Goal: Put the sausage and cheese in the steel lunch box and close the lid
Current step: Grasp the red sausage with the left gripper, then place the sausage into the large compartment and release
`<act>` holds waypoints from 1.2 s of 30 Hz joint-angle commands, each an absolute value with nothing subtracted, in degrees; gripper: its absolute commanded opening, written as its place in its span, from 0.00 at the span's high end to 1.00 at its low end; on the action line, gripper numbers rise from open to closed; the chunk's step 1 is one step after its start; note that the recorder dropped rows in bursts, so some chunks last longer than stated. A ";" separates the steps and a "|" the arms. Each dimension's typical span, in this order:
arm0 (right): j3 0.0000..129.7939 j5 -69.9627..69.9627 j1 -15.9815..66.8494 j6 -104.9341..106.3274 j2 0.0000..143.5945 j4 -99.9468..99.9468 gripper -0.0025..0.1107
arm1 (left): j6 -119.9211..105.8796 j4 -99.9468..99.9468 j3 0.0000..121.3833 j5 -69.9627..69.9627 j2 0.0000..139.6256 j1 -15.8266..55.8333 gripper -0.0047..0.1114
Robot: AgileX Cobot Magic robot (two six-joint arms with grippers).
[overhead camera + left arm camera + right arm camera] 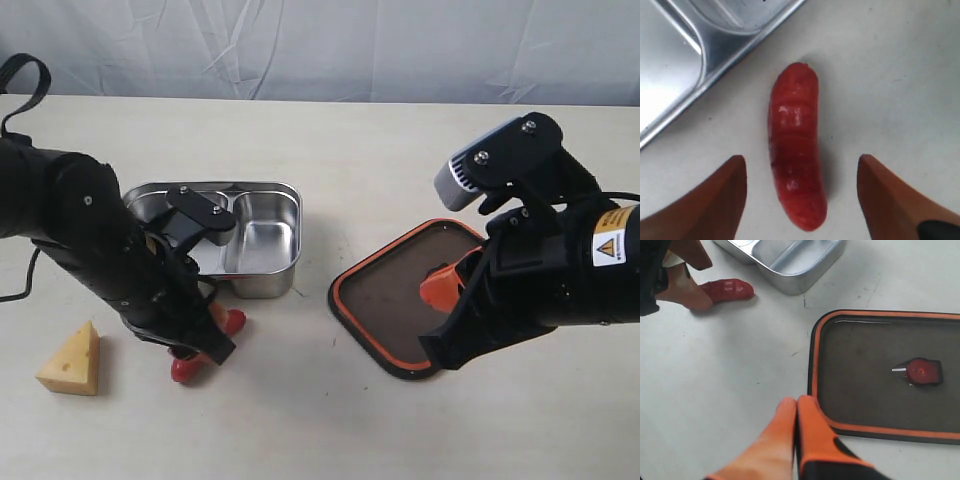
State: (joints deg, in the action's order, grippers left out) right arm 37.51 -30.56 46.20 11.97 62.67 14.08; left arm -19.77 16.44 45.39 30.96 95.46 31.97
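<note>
Sausage [795, 150] position: on the table [350, 140], just beside the near long wall of the steel lunch box [268, 284], outside it.

1. The left wrist view shows me the sausage whole, with its ridges. One end points toward the box wall. I see the left gripper [801, 162] spread wide, one brown finger on each side of the sausage. Bare table shows between each finger and the sausage, so nothing is held.
2. The exterior view gives me only the two red ends of the sausage. The left gripper and arm cover its middle.
3. Only the exterior view shows the cheese [72, 362]. It stands on the table, well apart from the box, off its left end and nearer the camera.
4. The lid [385, 300] lies flat on the table off the box's right end, apart from it, with its orange rim facing up. In the exterior view the right arm covers its right corner.
5. The right wrist view shows me the valve tab [921, 371] near the lid's middle. It also shows the right gripper [796, 401] with its orange fingers pressed together on nothing, just beside the lid's edge.

Limits: the left arm hides part of the box compartment farthest from the lid. Both wrist views crop the box. The right fingertips do not touch the table.
</note>
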 commanded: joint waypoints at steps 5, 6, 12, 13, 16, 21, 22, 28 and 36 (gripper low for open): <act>37.41 -30.36 46.29 11.90 62.11 13.14 0.98 | -19.06 15.48 45.51 26.60 100.82 32.19 0.44; 37.41 -30.36 46.29 11.90 62.11 13.14 0.98 | -19.06 15.48 45.51 26.18 101.08 32.19 0.45; 37.41 -30.36 46.29 11.90 62.11 12.91 0.98 | -16.82 15.90 45.51 29.78 101.17 32.19 0.96; 37.41 -30.36 46.29 11.90 62.11 12.55 0.98 | -16.92 15.90 45.51 31.13 100.52 32.19 0.96; 37.41 -30.36 46.29 11.90 62.11 12.53 0.98 | -17.06 16.13 45.51 33.35 95.84 32.19 0.96; 37.41 -30.36 46.29 11.60 62.11 12.13 0.98 | -16.92 15.06 45.51 31.27 83.71 32.19 0.96; 37.41 -30.36 46.29 11.60 62.11 12.13 0.98 | -16.64 13.81 45.51 29.73 82.30 32.07 0.96; 37.41 -30.02 46.29 11.34 62.11 12.13 0.98 | -12.04 6.62 47.69 24.23 81.93 26.25 0.96; 37.41 -28.28 46.29 10.37 62.11 12.13 0.98 | -12.75 6.43 51.12 21.33 88.61 19.54 0.96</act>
State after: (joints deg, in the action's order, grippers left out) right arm 37.51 -29.76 46.20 10.80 62.67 12.57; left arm -12.77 6.61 49.81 23.72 86.56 20.23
